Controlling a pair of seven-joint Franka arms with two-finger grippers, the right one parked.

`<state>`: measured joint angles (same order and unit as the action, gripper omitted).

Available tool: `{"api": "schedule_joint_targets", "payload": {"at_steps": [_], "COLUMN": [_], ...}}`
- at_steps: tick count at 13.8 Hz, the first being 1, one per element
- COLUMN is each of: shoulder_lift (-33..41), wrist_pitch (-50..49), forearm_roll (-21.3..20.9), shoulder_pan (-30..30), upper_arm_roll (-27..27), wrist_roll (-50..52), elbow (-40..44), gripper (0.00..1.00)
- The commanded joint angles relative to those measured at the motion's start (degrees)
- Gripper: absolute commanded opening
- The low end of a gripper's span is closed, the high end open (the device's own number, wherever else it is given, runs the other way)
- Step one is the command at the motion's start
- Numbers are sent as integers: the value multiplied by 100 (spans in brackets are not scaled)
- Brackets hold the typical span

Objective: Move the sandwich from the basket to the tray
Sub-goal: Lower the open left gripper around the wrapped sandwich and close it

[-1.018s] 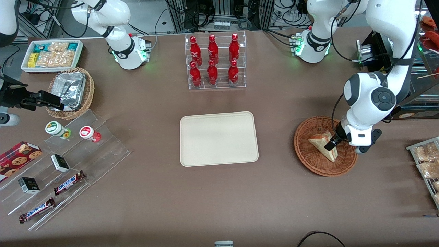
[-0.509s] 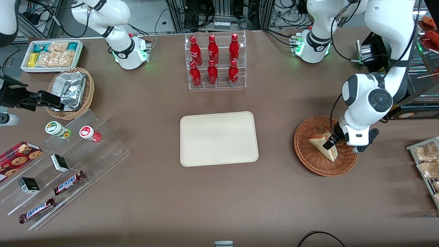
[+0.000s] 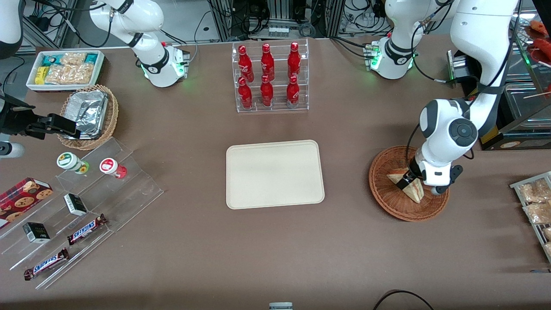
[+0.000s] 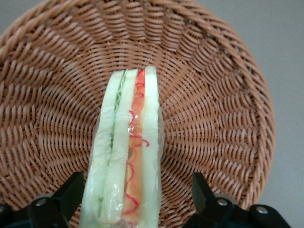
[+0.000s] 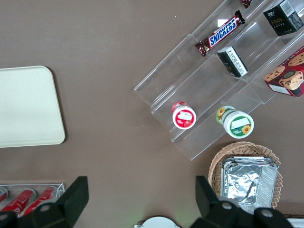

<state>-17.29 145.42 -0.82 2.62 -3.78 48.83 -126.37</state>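
Note:
The sandwich [image 3: 415, 190] lies in the reddish-brown wicker basket [image 3: 384, 203] toward the working arm's end of the table. In the left wrist view the sandwich [image 4: 127, 156] stands on edge, wrapped in clear film, with green and red filling between pale bread slices. My left gripper [image 3: 408, 181] is above the basket [image 4: 218, 95] and open. Its black fingers [image 4: 70, 191] are spread above the sandwich, with a gap on each side. The cream tray [image 3: 274, 174] sits bare at the table's middle, a short way from the basket.
A clear rack of red bottles [image 3: 267, 77] stands farther from the front camera than the tray. Bagged snacks [image 3: 533, 202] lie at the working arm's end. A stepped acrylic shelf [image 3: 82, 202], a foil-lined tan basket [image 3: 88, 114] and a white snack bin [image 3: 64, 69] sit toward the parked arm's end.
The left arm has shifted a little toward the tray and come lower, bringing the open gripper over the sandwich. The sandwich and basket have not moved.

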Motion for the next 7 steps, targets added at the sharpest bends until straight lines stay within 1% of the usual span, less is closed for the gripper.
{"api": "schedule_joint_targets", "payload": {"at_steps": [1, 2, 3, 4, 5, 7], "shoulder_lift": [15, 15, 15, 24, 32, 155], "wrist_pitch": [92, 74, 57, 48, -57, -381], "forearm_roll": [29, 29, 29, 20, 3, -41], "shoulder_pan": [11, 2, -7, -7, -7, -7], "upper_arm_roll": [1, 1, 9, 1, 9, 9], "wrist_roll": [109, 118, 100, 74, 48, 30], "elbow": [-46, -46, -46, -37, -11, 59], "gripper": [82, 67, 33, 6, 0, 0]}}
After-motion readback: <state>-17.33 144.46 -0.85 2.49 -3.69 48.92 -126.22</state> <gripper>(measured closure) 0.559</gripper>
